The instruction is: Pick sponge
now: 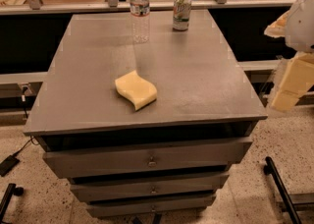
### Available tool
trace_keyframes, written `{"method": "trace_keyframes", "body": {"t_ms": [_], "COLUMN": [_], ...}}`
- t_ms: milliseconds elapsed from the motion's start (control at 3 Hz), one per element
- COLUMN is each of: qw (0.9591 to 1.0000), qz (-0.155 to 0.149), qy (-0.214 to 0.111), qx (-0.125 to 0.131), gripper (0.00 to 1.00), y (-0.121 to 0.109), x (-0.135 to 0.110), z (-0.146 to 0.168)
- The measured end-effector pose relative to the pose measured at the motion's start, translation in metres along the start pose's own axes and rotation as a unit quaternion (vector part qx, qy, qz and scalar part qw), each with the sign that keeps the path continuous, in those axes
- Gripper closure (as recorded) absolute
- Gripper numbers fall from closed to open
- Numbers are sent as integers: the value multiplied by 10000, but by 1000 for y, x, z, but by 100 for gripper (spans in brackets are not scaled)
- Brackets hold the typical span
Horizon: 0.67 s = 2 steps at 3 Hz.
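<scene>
While the sponge (136, 90) lies flat on the grey top of the cabinet (206, 85), a little left of centre and toward the front edge, the gripper (289, 88) hangs beyond the cabinet's right side, at the right border of the view and well apart from the sponge. Its pale yellow end slants down and to the left; whether it is spread or pressed together I cannot tell. The sponge is pale yellow and thick, with wavy sides. Along the back edge stand a clear bottle (140, 9) with a white cap and a white-and-red label and, to its right, a green-and-white can (181, 12). Both are upright and apart from each other, and the writing on neither can be read. Three drawers (147, 159) with small handles stack beneath the top. The floor (294, 134) is speckled.
</scene>
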<state>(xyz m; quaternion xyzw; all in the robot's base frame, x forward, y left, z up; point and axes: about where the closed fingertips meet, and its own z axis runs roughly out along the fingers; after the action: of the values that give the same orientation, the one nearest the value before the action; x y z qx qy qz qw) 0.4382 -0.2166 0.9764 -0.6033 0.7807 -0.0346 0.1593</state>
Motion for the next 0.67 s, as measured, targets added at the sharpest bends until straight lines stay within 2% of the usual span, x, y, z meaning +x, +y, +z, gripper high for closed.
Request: {"method": "trace_keyframes", "body": {"t_ms": [333,667], "qw": [10000,10000], "qz": [0,-85], "qy": [0,-22], "qx": [1,36], "gripper": [0,0], "y": [0,-6], "x": [0,-24], "z": [0,13]}}
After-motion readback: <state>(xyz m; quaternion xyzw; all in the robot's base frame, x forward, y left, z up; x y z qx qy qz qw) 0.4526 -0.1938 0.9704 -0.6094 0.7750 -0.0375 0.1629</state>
